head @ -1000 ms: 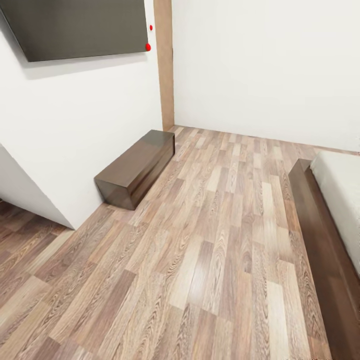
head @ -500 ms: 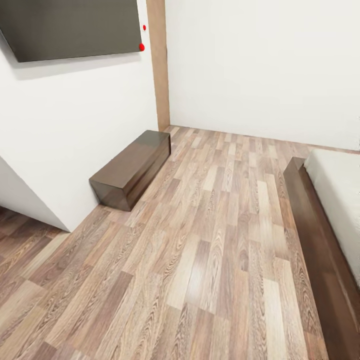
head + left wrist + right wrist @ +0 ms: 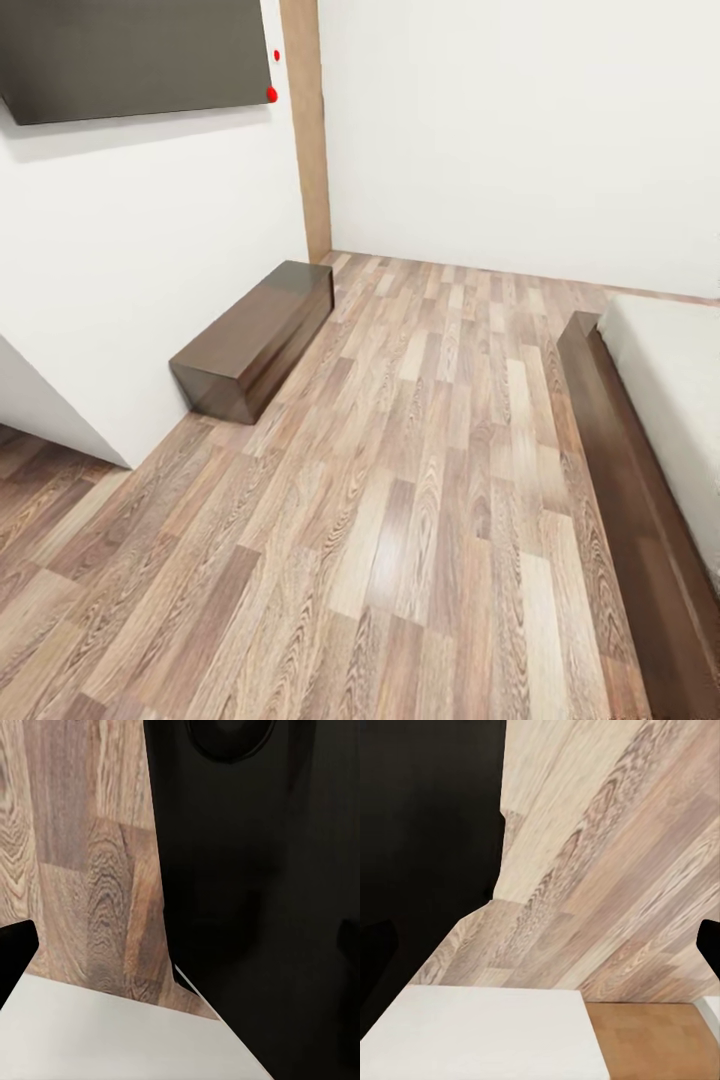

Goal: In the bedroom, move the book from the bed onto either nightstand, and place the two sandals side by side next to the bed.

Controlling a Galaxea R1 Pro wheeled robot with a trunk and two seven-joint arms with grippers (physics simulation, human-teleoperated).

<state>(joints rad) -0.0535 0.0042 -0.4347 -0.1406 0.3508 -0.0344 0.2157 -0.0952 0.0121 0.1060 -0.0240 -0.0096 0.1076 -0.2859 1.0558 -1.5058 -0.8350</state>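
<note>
View swung rightward, more bed [image 3: 640, 430] showing, cabinet [image 3: 255, 338] shifted left

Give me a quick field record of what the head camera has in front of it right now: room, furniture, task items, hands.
room: bedroom, wood-plank floor, white walls
bed: dark wooden frame and off-white mattress at the head view's right edge
low cabinet: long dark brown box against the left wall
wall panel: dark flat screen above the cabinet
door frame: brown wooden strip in the corner
book, sandals, nightstand: none visible in the head view
hands: both open and empty in the wrist views
</note>
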